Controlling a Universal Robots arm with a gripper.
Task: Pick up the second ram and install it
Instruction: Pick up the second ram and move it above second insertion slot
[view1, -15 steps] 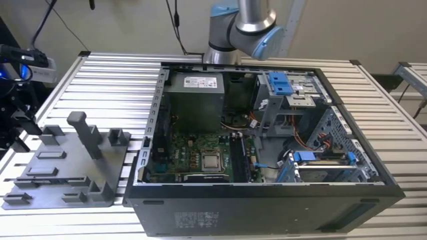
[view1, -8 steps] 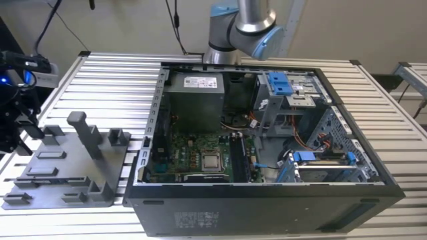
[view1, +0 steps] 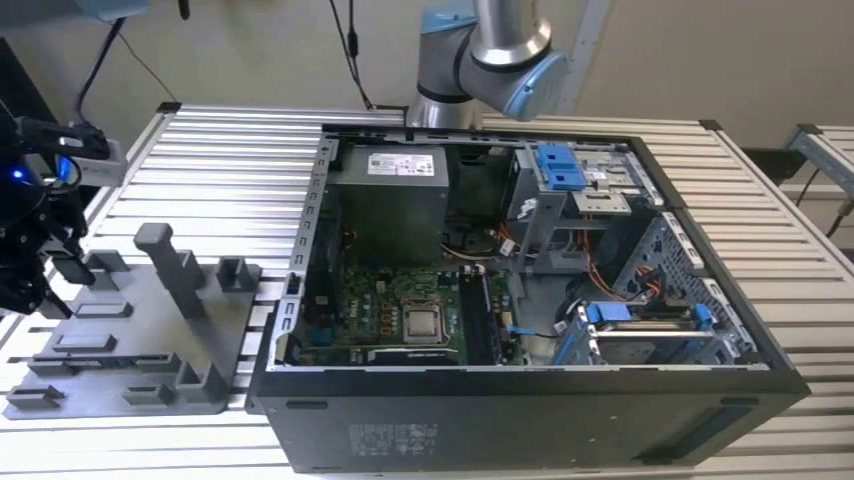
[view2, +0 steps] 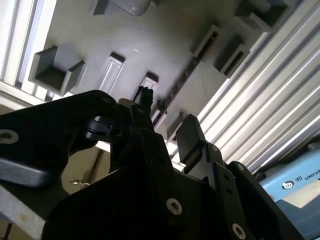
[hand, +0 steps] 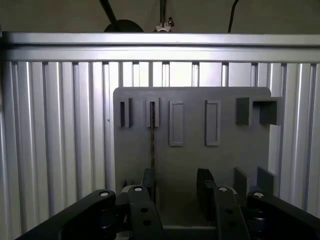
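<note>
1. The gripper (hand: 176, 184) hangs over the grey tray (hand: 190, 160), and its two black fingers (hand: 205, 186) point down toward it.
2. The fingers stand apart with a clear gap between them, and nothing is held in this gap.
3. The second ram (hand: 152, 135) stands on its thin edge in a narrow slot of the tray, just ahead of the fingers.
4. In the first wrist view the second ram appears as a thin dark line that runs toward one finger, not toward the middle of the gap.
5. In the second wrist view the near end of the second ram lies just beside the tip of that same finger. I cannot tell if they touch.
6. Other slots and low blocks of the tray lie ahead of the fingers and to both sides of them.
7. The tray lies flat on the ribbed metal worktop (hand: 60, 140).
8. The open computer case (view1: 534, 410) stands well apart from the fingers, toward the exterior view's right, with the green motherboard (view1: 387, 300) inside it.
9. Some upright posts (view1: 174, 265) of the tray rise between the fingers and the computer case.
</note>
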